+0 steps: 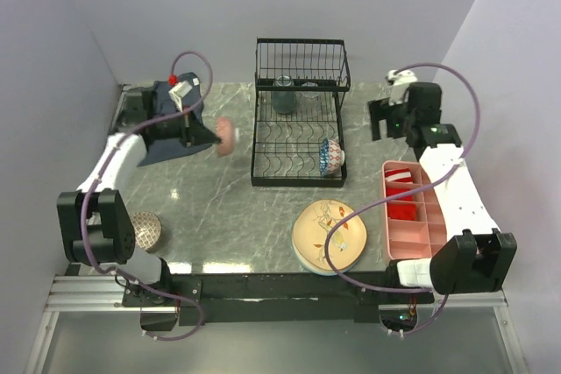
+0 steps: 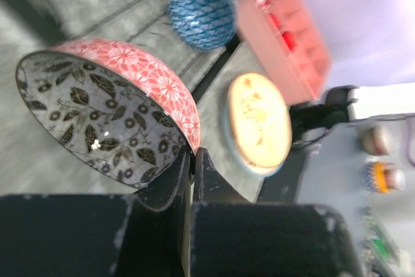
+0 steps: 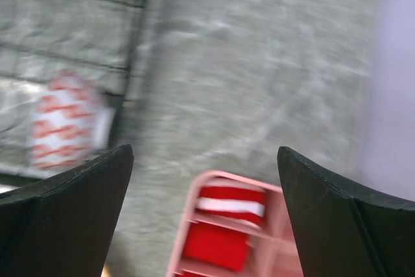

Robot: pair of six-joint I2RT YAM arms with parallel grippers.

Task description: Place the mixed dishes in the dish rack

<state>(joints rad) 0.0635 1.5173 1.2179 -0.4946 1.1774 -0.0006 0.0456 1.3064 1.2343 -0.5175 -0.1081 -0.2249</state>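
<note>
Left hand (image 2: pixel 192 160): clenched on rim of pink bowl (image 2: pixel 110 115), tipped on edge, likely to suit a slot, aloft left of rack (image 1: pixel 299 183) | Right hand (image 3: pixel 204 160): released, empty, right of rack.

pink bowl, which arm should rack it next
Left. The left pincer is shut on the pink bowl, raised beside the dish rack; the right pincer is open and empty, off near the pink tray.
</note>
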